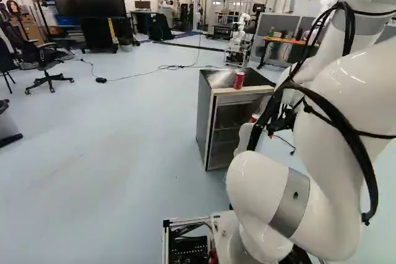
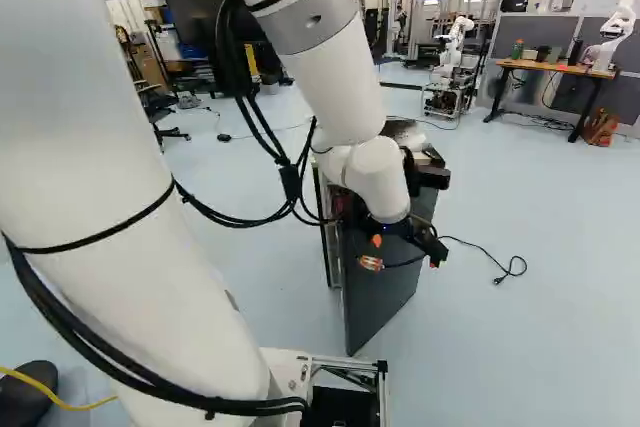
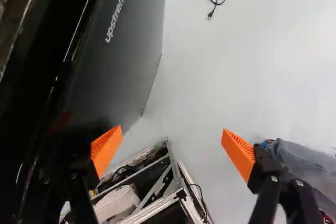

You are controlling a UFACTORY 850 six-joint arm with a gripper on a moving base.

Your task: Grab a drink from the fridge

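Observation:
The small dark fridge (image 1: 202,112) stands with its shelves showing in the left base view; a red can (image 1: 239,80) is on its top. Another red can (image 1: 254,117) shows partly beside my arm. In the right base view the dark door (image 2: 385,292) is swung out towards the base, and my gripper (image 2: 403,252) is at its outer side. The wrist view has my gripper (image 3: 172,150) open, nothing gripped. One finger overlaps the edge of the door (image 3: 121,61); the other is over the floor.
My base's metal frame (image 3: 170,182) lies beyond the fingers in the wrist view. A black cable (image 2: 490,259) lies on the floor right of the fridge. Farther back are another robot (image 2: 455,37) and a wooden-topped table (image 2: 555,68). An office chair (image 1: 46,60) stands at the far left.

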